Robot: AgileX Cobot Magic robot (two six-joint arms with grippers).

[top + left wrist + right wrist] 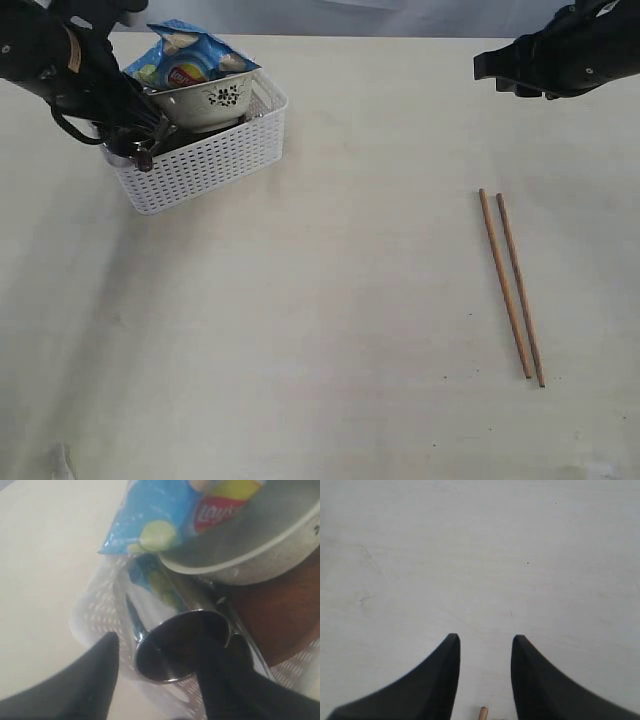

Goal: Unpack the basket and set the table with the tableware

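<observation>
Steel cup (170, 630) in basket (95, 610), rim seemingly between left fingers (102, 667)

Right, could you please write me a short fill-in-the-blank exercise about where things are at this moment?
1. The two chopsticks lie side by side on the ____.
2. The blue chip bag sits on top of the floral ____ inside the basket.
3. The left gripper is at the rim of the steel ____.
4. The right gripper holds nothing, and its jaws are ____.
Missing words: table; bowl; cup; open.
</observation>
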